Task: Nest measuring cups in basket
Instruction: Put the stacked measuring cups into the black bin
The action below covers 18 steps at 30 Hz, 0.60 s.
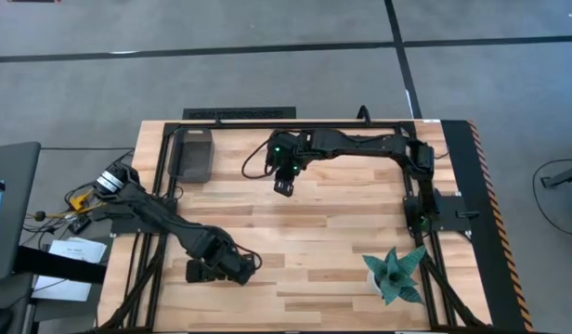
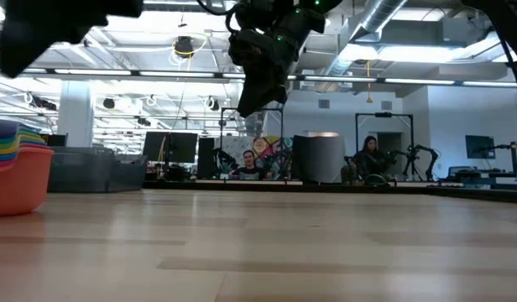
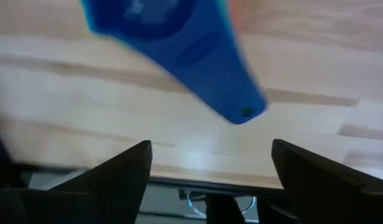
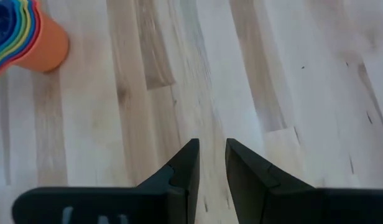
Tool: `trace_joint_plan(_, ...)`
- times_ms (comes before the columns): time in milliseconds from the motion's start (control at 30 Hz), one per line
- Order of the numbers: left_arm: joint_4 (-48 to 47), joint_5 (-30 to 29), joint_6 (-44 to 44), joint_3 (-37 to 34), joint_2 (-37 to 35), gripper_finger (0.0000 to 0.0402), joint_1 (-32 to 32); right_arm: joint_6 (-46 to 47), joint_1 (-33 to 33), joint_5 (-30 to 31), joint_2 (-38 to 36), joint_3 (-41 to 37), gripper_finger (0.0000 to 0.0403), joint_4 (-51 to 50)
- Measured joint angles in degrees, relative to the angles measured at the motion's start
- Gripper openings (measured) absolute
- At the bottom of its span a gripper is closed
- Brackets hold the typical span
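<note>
On the wooden table (image 4: 241,74) — measuring cups (image 4: 23,34) nested, orange outermost; left gripper (image 3: 210,180) spread wide, right gripper (image 4: 211,165) narrowly parted, empty.

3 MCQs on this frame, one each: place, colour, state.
1. Where does the stack of cups stand?
A. in the basket
B. on the bare table
C. against the plant

2. What colour is the handle lying just ahead of the left gripper?
A. yellow
B. red
C. blue

3. How is the left gripper?
A. open, nothing between its fingers
B. shut on a cup
C. shut on the plant

Key:
1 B: the right wrist view shows the stack of cups standing on the wood of the table.
2 C: the handle in the left wrist view is blue.
3 A: the fingers of the left gripper stand wide apart, and the handle lies beyond their tips.
</note>
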Motion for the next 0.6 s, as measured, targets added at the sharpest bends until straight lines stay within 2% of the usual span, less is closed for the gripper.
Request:
trace_joint_plan(100,0.6,3.1,-2.0,0.0,1.5,0.0342,0.4,-0.5,-0.5,-1.3,0.0,0.0,0.0103,0.3)
trace_joint_plan(267,1.8,1.9,-2.8,0.0,1.9,0.0365,1.7,-1.5,-1.0,-1.4,0.0,0.0,0.0103,0.3)
trace_joint_plan(600,1.7,0.3,-2.5,-0.3,3.4,0.0371,4.4,-2.4,-1.2,-1.5,0.0,0.0,0.0103,0.2)
